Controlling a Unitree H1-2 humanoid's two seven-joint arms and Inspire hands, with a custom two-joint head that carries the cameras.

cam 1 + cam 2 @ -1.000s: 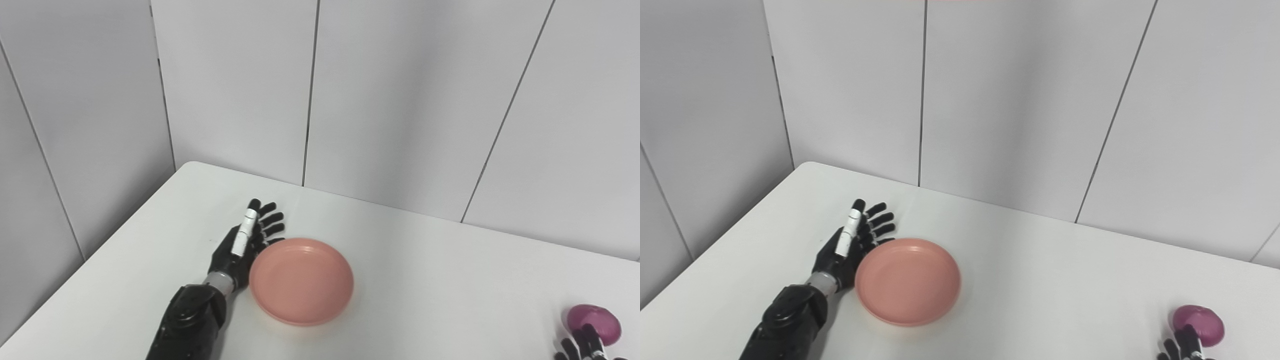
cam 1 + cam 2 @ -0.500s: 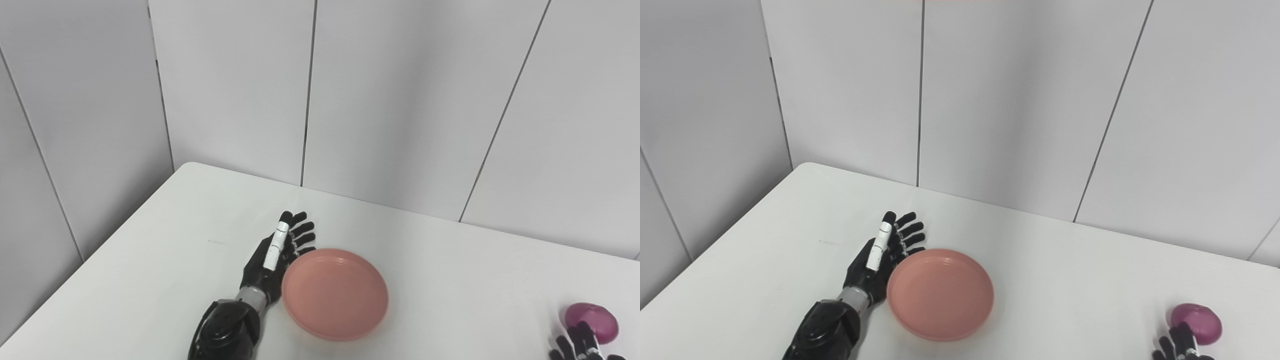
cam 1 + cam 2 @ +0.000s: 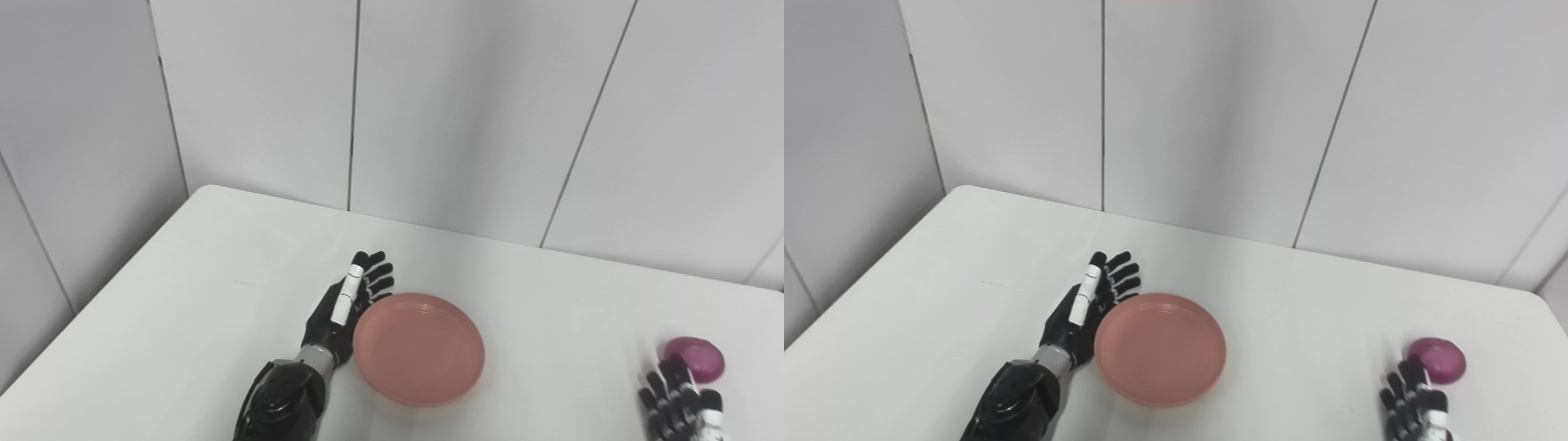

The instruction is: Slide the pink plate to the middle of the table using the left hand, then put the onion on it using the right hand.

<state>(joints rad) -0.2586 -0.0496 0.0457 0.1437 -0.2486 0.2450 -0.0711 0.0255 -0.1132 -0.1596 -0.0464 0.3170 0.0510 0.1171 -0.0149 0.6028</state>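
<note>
The pink plate [image 3: 419, 348] lies on the white table [image 3: 202, 288], a little left of the middle. My left hand [image 3: 346, 306] stands on edge against the plate's left rim, flat and open, fingers stretched toward the wall. A purple onion [image 3: 696, 359] rests near the table's right side. Just in front of the onion is my right hand [image 3: 678, 407], at the picture's bottom edge, open with fingers apart and pointing at the onion, holding nothing. In the right eye view the plate [image 3: 1160, 348], the onion [image 3: 1437, 360] and the right hand [image 3: 1415, 407] show the same layout.
Grey wall panels [image 3: 465, 110] rise right behind the table's far edge. The table's left edge runs diagonally at the lower left, and its right corner [image 3: 1540, 300] shows in the right eye view.
The left hand has pushed the plate to the right along the table. The right hand has come up farther into view toward the onion. The camera has also turned to the right.
</note>
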